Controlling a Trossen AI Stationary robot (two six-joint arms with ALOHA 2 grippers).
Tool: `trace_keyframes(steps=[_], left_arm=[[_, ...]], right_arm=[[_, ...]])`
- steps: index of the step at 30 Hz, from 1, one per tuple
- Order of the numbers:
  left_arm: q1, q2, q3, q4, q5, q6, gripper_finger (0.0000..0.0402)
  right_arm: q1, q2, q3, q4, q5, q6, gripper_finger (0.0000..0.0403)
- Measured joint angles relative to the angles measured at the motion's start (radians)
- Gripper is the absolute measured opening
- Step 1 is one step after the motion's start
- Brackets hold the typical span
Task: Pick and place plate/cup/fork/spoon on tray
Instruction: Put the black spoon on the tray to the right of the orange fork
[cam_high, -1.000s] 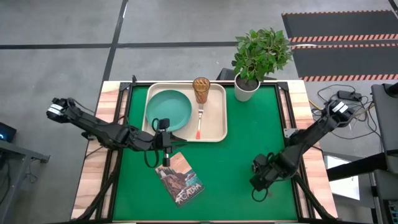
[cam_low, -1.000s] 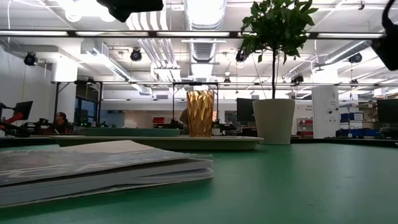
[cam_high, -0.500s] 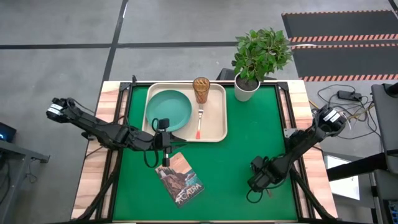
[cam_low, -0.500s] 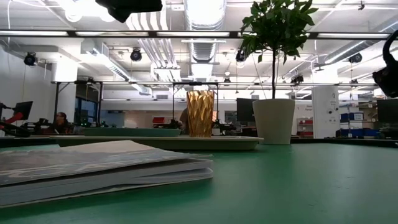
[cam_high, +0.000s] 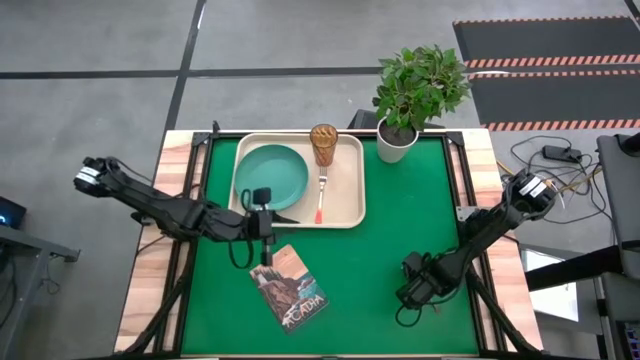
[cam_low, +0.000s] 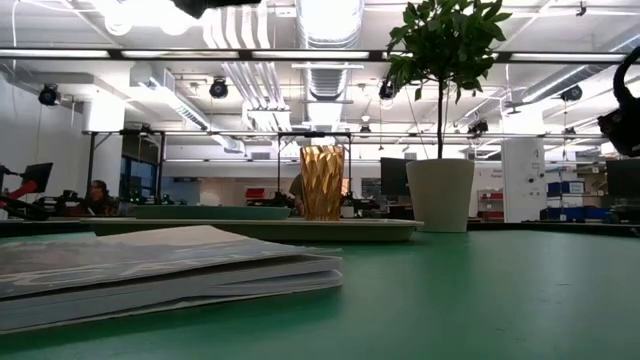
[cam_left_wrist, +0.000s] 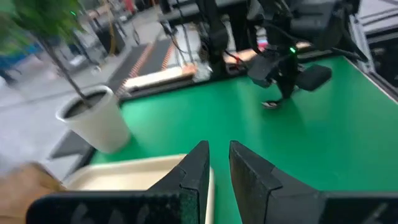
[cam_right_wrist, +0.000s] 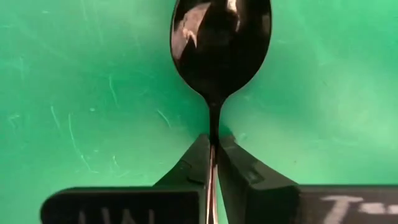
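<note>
The cream tray (cam_high: 350, 205) lies at the far middle of the green mat and holds the teal plate (cam_high: 271, 178), the amber cup (cam_high: 323, 143) and the orange-handled fork (cam_high: 321, 198). A dark spoon (cam_right_wrist: 221, 37) sits low over the mat at the near right, under my right gripper (cam_high: 413, 291), which is shut on it. My left gripper (cam_high: 268, 235) hovers by the tray's near edge, slightly open with nothing between its fingers (cam_left_wrist: 199, 171). My right gripper pinches the spoon's thin handle (cam_right_wrist: 213, 135) between its two fingertips, just behind the neck of the bowl. The handle runs level between the fingers, across them, and the bowl (cam_left_wrist: 270, 104) sticks out to one side of the tips, low over the mat. Whether it is lifted clear I cannot tell.
A white pot with a leafy plant (cam_high: 397, 140) stands at the far right beside the tray. A book (cam_high: 288, 285) lies near the front, left of centre. Bare green mat (cam_high: 370, 270) stretches between the book and my right gripper.
My right arm has sunk lower and its gripper has shifted slightly toward the table's near edge. The things on the tray and my left arm have kept still.
</note>
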Motion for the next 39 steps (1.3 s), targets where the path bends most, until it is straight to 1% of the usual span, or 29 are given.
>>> trace_keyframes(steps=[4, 6, 7, 12, 14, 20, 25, 30, 34, 39], left_arm=[[0.000, -0.046, 0.003, 0.007, -0.016, 0.071, 0.0044], [0.000, -0.071, -0.014, 0.002, -0.016, 0.077, 0.0044], [0.000, -0.083, -0.022, -0.001, -0.015, 0.078, 0.0044], [0.000, -0.141, -0.065, 0.003, -0.013, 0.079, 0.0044], [0.000, -0.157, -0.080, 0.000, -0.013, 0.080, 0.0044], [0.000, -0.200, -0.090, 0.001, -0.012, 0.079, 0.0044], [0.000, -0.214, -0.091, 0.001, -0.011, 0.079, 0.0044], [0.001, -0.214, -0.091, 0.001, -0.011, 0.080, 0.0044], [0.001, -0.212, -0.091, -0.001, -0.009, 0.099, 0.0044], [0.001, -0.212, -0.091, -0.047, -0.009, 0.096, 0.0044]], right_arm=[[-0.006, -0.045, 0.051, -0.030, 0.001, 0.052, 0.0010], [-0.019, -0.070, 0.091, -0.039, 0.002, 0.093, 0.0010], [-0.029, -0.076, 0.113, -0.043, 0.015, 0.111, 0.0010], [-0.104, -0.070, 0.266, -0.051, 0.155, 0.121, 0.0009], [-0.156, -0.054, 0.331, -0.061, 0.186, 0.085, 0.0010], [-0.322, 0.013, 0.504, -0.065, 0.193, -0.158, 0.0011], [-0.456, 0.072, 0.607, -0.070, 0.164, -0.320, 0.0011], [-0.602, 0.145, 0.696, -0.072, 0.061, -0.444, 0.0011], [-0.701, 0.221, 0.758, -0.100, -0.019, -0.477, 0.0011], [-0.782, 0.308, 0.840, -0.227, -0.023, -0.500, 0.0011]])
